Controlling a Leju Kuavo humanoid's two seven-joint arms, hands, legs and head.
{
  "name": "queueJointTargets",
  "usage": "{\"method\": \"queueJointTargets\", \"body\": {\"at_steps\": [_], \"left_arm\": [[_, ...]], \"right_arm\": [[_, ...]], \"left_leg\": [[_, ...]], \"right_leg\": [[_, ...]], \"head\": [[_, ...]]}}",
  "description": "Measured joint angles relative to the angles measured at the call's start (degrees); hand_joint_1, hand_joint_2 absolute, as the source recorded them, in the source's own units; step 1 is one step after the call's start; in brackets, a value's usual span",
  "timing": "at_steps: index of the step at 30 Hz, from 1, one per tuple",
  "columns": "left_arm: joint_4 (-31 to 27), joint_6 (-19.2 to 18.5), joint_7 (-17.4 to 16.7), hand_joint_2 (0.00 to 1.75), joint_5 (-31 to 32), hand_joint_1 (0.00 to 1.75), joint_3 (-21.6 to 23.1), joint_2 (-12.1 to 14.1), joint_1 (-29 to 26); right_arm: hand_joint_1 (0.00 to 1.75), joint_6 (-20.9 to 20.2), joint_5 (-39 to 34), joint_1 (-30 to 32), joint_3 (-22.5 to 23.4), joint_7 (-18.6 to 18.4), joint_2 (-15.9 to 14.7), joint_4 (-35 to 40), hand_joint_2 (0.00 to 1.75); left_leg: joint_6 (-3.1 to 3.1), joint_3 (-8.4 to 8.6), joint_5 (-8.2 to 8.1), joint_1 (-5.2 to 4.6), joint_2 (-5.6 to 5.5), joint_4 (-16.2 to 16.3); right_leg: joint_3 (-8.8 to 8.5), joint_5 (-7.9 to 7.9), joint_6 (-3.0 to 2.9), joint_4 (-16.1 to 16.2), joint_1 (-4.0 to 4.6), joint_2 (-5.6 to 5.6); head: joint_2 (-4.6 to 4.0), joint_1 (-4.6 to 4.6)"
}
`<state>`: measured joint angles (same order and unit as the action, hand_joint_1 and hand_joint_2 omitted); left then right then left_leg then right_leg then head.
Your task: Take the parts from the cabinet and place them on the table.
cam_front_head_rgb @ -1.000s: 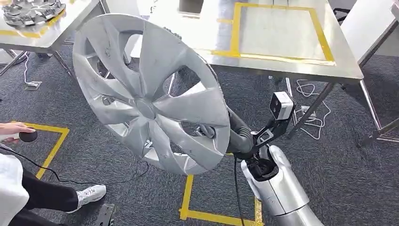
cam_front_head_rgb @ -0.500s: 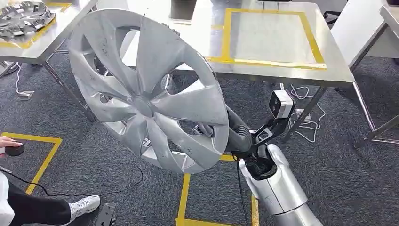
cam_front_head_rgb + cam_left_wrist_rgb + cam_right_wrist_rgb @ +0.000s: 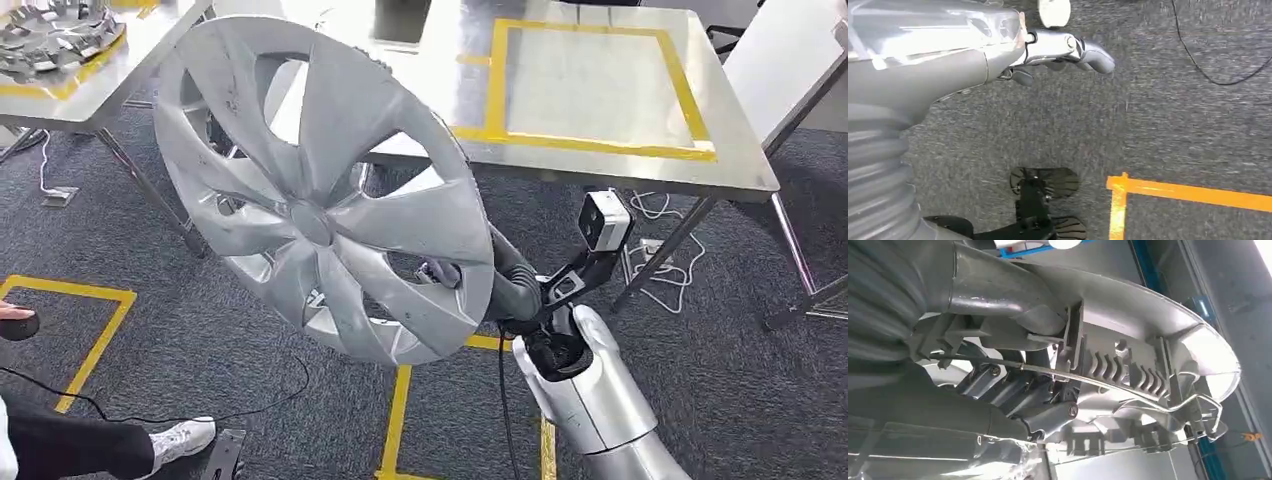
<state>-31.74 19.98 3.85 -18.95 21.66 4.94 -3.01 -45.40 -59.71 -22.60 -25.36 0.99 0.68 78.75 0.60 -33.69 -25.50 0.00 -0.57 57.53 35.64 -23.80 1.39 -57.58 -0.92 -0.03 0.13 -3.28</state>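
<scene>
The whole view has swung a touch since half a second ago: the steel table [image 3: 600, 150] with its yellow tape square [image 3: 585, 85] now sits slightly further right and lower in the head view, and the person's hand [image 3: 12, 312] at the left edge has slid down and nearly out of the picture. That is the camera shifting; the hubcap [image 3: 320, 195] stays put in front of the robot, just as it was. It is big, silver, with broad spokes, raised off the dark carpet [image 3: 750, 380] and tilted so its face leans toward the camera, and its upper rim overlaps the near edge of the table in the picture. The right hand [image 3: 470, 283] grips it at the lower right rim, and the silver forearm comes up from below with the wrist bent toward the wheel cover. From the right wrist view, the fingers [image 3: 1043, 415] hook around the ribbed back of the rim beside the wire retaining ring [image 3: 1168, 402]. The left hand [image 3: 1058, 50] hangs over the carpet, fingers loosely apart, nothing in them. More hubcaps [image 3: 55, 35] lie stacked on a second table [image 3: 120, 75] at top left. The person's white shoe [image 3: 185, 437] rests on the carpet at bottom left.
</scene>
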Motion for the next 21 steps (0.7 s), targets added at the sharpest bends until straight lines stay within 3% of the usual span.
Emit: {"method": "queueJointTargets", "body": {"at_steps": [2, 4, 5, 7, 8, 9, 10, 11, 13, 14, 15, 18, 19, 20, 21], "left_arm": [[0.00, 0.00, -0.09, 1.75, 0.04, 0.00, 0.00, 0.00, -0.02], [-0.20, 0.00, -0.13, 1.75, 0.11, 0.00, 0.04, -0.04, 0.02], [-0.31, 0.00, -0.13, 1.75, 0.15, 0.00, 0.04, -0.07, 0.04], [-0.31, 0.02, -0.13, 1.75, 0.17, 0.00, 0.02, -0.02, 0.00], [-0.31, 0.02, -0.13, 1.75, 0.17, 0.00, 0.02, -0.02, -0.02], [-0.31, 0.02, -0.15, 1.75, 0.17, 0.00, 0.02, -0.04, -0.02], [-0.31, 0.02, -0.15, 1.75, 0.17, 0.00, 0.02, -0.04, -0.02], [-0.31, 0.02, -0.15, 1.75, 0.17, 0.00, 0.02, -0.04, -0.01], [-0.33, 0.04, -0.15, 1.75, 0.22, 0.00, 0.02, 0.11, -0.01], [-0.33, 0.07, -0.15, 1.75, 0.37, 0.00, 0.02, 0.35, 0.07], [-0.46, 0.11, -0.15, 1.75, 0.44, 0.00, 0.00, 0.32, 0.12], [-0.68, 0.41, -0.22, 1.75, 0.48, 0.00, 0.00, 0.44, 0.19], [-1.03, 0.50, -0.24, 1.75, 0.55, 0.00, 0.00, 0.31, 0.06], [-1.25, 0.68, -0.24, 1.75, 0.61, 0.00, 0.00, 0.28, 0.10], [-1.33, 0.85, -0.26, 1.75, 0.70, 0.00, -0.02, 0.22, 0.12]], "right_arm": [[1.75, 0.00, 0.04, -0.07, 0.15, -0.02, 0.02, 0.00, 1.75], [1.75, 0.00, 0.04, -0.11, 0.22, -0.02, 0.15, 0.02, 1.75], [1.75, 0.00, 0.04, -0.17, 0.24, -0.02, 0.28, 0.02, 1.75], [1.75, 0.00, 0.02, -0.15, 0.24, 0.00, 0.35, 0.00, 1.75], [1.75, 0.00, 0.02, -0.13, 0.24, 0.00, 0.33, -0.02, 1.75], [1.75, 0.00, 0.04, -0.11, 0.22, -0.02, 0.33, -0.04, 1.75], [1.75, 0.00, 0.04, -0.10, 0.20, -0.07, 0.33, -0.04, 1.75], [1.75, 0.00, 0.04, -0.12, 0.20, -0.07, 0.35, -0.04, 1.75], [1.75, 0.00, 0.04, -0.25, 0.24, -0.03, 0.52, -0.02, 1.75], [1.75, 0.02, 0.04, -0.35, 0.22, -0.02, 0.59, -0.02, 1.75], [1.75, 0.04, 0.06, -0.40, 0.24, -0.02, 0.61, -0.02, 1.75], [1.75, 0.39, 0.52, -0.50, 0.44, 0.02, 0.66, -0.02, 1.75], [1.75, 0.76, 1.09, -0.42, 0.74, 0.13, 0.63, 0.11, 1.75], [1.75, 1.00, 1.42, -0.64, 1.05, 0.39, 0.59, 0.11, 1.75], [1.75, 1.25, 1.62, -0.82, 1.47, 0.76, 0.44, 0.07, 1.75]], "left_leg": [[-0.32, 0.18, -0.21, 0.20, 0.16, -0.11], [-1.04, -0.49, -1.25, 0.55, 0.29, 1.18], [-1.35, -1.73, -2.66, 0.63, 0.40, 4.05], [-1.94, -7.10, -6.69, 0.73, 0.48, 14.14], [-1.99, -9.52, -7.49, 0.76, 0.49, 17.99], [-1.91, -10.64, -6.88, 0.76, 0.50, 19.09], [-1.69, -10.33, -4.82, 0.75, 0.50, 17.31], [-1.30, -8.74, -1.87, 0.70, 0.49, 13.27], [0.12, -4.22, 3.93, 0.28, 0.41, 2.85], [0.96, -3.25, 3.06, -0.04, 0.51, 1.79], [1.21, -2.72, 2.64, -0.22, 0.54, 0.99], [1.58, -2.41, 2.42, -0.31, 0.51, 0.09], [1.60, -1.45, 2.79, 0.33, 0.59, -1.11], [1.75, -1.17, 2.77, 0.32, 0.56, -1.52], [1.80, -1.13, 2.74, 0.32, 0.51, -1.52]], "right_leg": [[-0.01, -0.25, -0.79, -0.01, 0.31, 0.16], [-0.62, -0.39, -1.70, 0.23, -0.24, 0.40], [-0.90, -0.62, -2.11, 0.22, -0.27, 0.39], [-1.37, -1.00, -2.60, 0.20, -0.16, 0.41], [-1.61, -1.17, -2.80, 0.19, -0.09, 0.45], [-1.89, -1.40, -2.76, 0.18, -0.01, 0.58], [-2.36, -1.69, -2.76, 0.19, 0.10, 0.73], [-2.90, -2.03, -2.73, 0.20, 0.26, 0.83], [-3.98, -2.71, -2.67, 0.28, 0.49, 1.00], [-4.03, -3.02, -2.30, 0.20, 1.06, 1.04], [-3.83, -3.08, -2.10, 0.24, 0.77, 1.17], [-3.98, -3.26, -1.43, 0.70, 1.01, 1.04], [-3.49, -3.82, -1.35, -0.27, 0.95, 0.66], [-1.99, -5.05, -1.53, -3.05, 0.95, 0.62], [0.59, -6.71, -1.80, -7.66, 0.88, 0.63]], "head": [[0.00, 0.02], [0.00, 0.06], [0.00, -0.13], [0.00, -0.05], [0.00, -0.07], [0.00, -0.05], [0.00, -0.05], [0.00, -0.07], [0.00, -0.02], [0.00, 0.15], [0.00, -0.02], [0.00, 0.00], [0.00, 0.09], [0.00, 0.21], [0.00, 0.22]]}}
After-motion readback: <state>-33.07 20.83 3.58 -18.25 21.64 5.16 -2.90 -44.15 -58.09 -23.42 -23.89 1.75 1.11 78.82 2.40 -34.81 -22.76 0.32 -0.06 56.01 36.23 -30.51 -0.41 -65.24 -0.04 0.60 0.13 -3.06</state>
